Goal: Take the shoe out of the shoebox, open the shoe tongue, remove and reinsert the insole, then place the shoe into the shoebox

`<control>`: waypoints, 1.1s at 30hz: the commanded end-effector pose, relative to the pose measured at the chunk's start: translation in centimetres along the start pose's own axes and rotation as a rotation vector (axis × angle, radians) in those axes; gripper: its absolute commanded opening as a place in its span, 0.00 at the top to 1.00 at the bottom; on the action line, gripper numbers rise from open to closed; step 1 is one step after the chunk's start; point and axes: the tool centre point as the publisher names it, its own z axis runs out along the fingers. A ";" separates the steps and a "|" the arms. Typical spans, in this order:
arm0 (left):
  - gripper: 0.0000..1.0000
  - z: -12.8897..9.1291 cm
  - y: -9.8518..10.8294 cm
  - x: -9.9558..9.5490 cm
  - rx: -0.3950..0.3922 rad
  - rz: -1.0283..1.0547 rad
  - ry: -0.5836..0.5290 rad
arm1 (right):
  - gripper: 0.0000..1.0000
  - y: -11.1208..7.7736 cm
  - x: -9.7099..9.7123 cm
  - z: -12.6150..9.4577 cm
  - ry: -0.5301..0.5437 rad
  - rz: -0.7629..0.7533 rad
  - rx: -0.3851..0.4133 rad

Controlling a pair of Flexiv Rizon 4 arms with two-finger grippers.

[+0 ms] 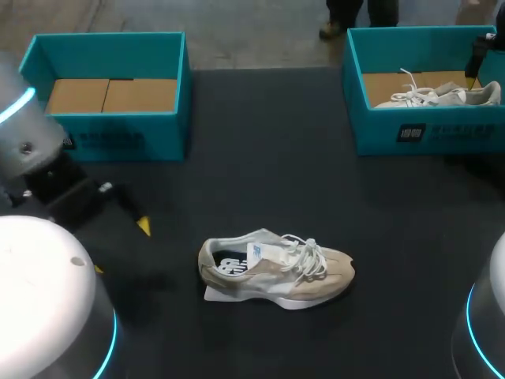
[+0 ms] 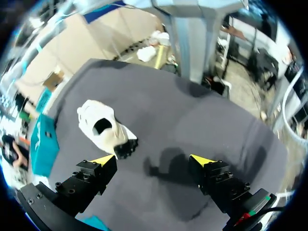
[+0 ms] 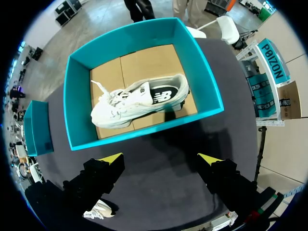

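Right wrist view alone shows insole (image 3: pixel 161 96) inside boxed shoe (image 3: pixel 119 113).

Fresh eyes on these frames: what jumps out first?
A beige shoe sits alone in the middle of the dark table. A white shoe lies in the right teal shoebox, ahead of the open right gripper. The left shoebox holds no shoe.

This looks like a robotics lab: a left arm (image 1: pixel 28 118) and a right arm (image 1: pixel 483 316), both with glowing blue rings, stand at a black table (image 1: pixel 260 158) that carries a left shoebox (image 1: pixel 118 138) and a right shoebox (image 1: pixel 442 134), both teal.
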 end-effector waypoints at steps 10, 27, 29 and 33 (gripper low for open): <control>0.00 -0.1 2.4 0.8 0.300 -0.378 -0.111 | 0.00 -0.1 0.0 0.0 0.001 0.002 -0.002; 0.00 2.4 1.9 2.6 0.401 -0.532 -0.202 | 0.00 -0.1 0.0 0.0 0.001 0.002 -0.002; 0.00 2.4 1.9 2.6 0.401 -0.532 -0.202 | 0.00 -0.1 0.0 0.0 0.001 0.002 -0.002; 0.00 2.4 1.9 2.6 0.401 -0.532 -0.202 | 0.00 -0.1 0.0 0.0 0.001 0.002 -0.002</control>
